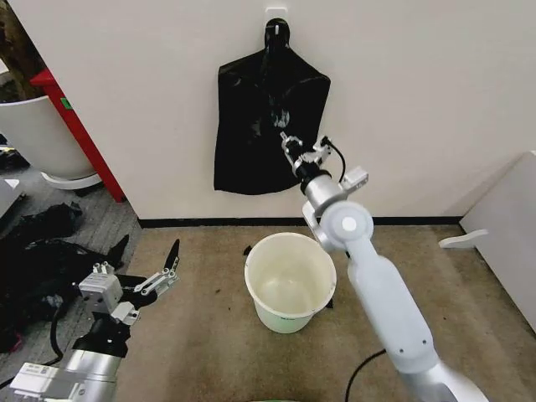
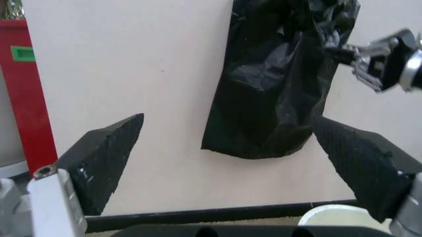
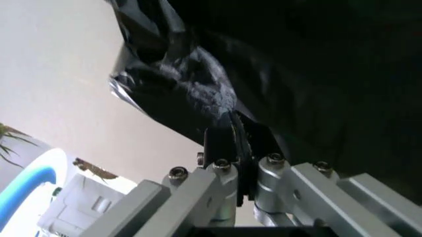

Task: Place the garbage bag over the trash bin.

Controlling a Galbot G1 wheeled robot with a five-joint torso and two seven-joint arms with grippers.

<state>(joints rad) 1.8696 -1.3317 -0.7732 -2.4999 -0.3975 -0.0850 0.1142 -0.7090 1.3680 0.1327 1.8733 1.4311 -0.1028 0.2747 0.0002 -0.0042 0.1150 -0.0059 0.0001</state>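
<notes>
Hanging bag: garbage bag (image 1: 261, 126) hangs flat against the white wall (image 1: 419, 92) from a hook (image 1: 275, 23) at its gathered top; glossy, wrinkled black film; it sits directly ahead of the right gripper (image 1: 287, 142) and above it too; in the left wrist view the bag (image 2: 277, 79) fills the space between the two dark pads.
Right gripper: raised on an outstretched arm, tips at the lower right part of the bag; in the right wrist view (image 3: 231, 140) the fingers are pressed together with black film bunched right at their tips; clenched on a fold of the bag.
Trash bin: trash bin (image 1: 290, 280) stands upright on the brown floor (image 1: 201, 335), below the right gripper and close to the wall's black skirting; cream inside, mouth uncovered; well apart from the bag.
Left gripper: left gripper (image 1: 164, 268) held high over the floor, to the left of the bin and apart from it; fingers (image 2: 105, 158) spread wide, grasping nothing.
Surroundings: red panel (image 1: 79, 134) and a large white tub (image 1: 38, 138) beyond the left gripper, by the wall's corner.
</notes>
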